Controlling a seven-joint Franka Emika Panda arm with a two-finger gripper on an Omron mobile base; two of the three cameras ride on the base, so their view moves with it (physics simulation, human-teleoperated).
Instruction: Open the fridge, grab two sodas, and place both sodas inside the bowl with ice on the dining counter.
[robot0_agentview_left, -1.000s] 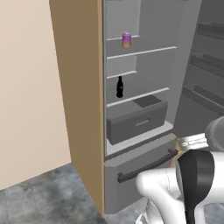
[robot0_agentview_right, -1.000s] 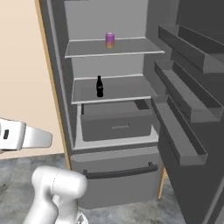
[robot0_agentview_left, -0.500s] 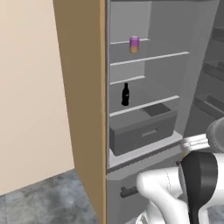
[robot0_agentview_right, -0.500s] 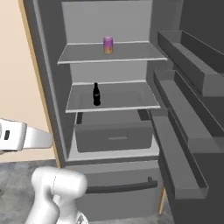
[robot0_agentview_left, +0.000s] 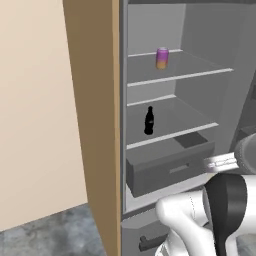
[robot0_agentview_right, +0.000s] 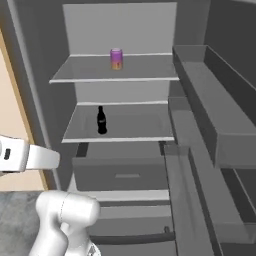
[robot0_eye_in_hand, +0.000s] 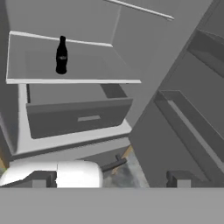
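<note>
The fridge (robot0_agentview_left: 150, 30) stands open in front of me, its grey shelves bare apart from the two sodas. The purple-pink can (robot0_agentview_left: 162, 58) (robot0_agentview_right: 116, 59) stands on the upper shelf. One shelf down, the black bottle (robot0_agentview_left: 149, 121) (robot0_agentview_right: 101, 120) (robot0_eye_in_hand: 61, 55) is upright near the left side. In the hand view my gripper (robot0_eye_in_hand: 108, 180) is open, its fingertips (robot0_eye_in_hand: 38, 180) far apart with nothing between them. It sits low, below and in front of the bottle's shelf, apart from both sodas.
A grey inner drawer (robot0_agentview_right: 120, 174) (robot0_eye_in_hand: 78, 117) sits under the bottle's shelf. The open door's deep racks (robot0_agentview_right: 210, 105) run along the right. The tan side panel (robot0_agentview_left: 92, 125) bounds the left. A lower drawer handle (robot0_agentview_right: 135, 237) crosses the bottom.
The whole picture has shifted: the base has driven closer to the fridge, so the shelves and sodas look larger. The gripper stays open and both sodas stand where they were.
</note>
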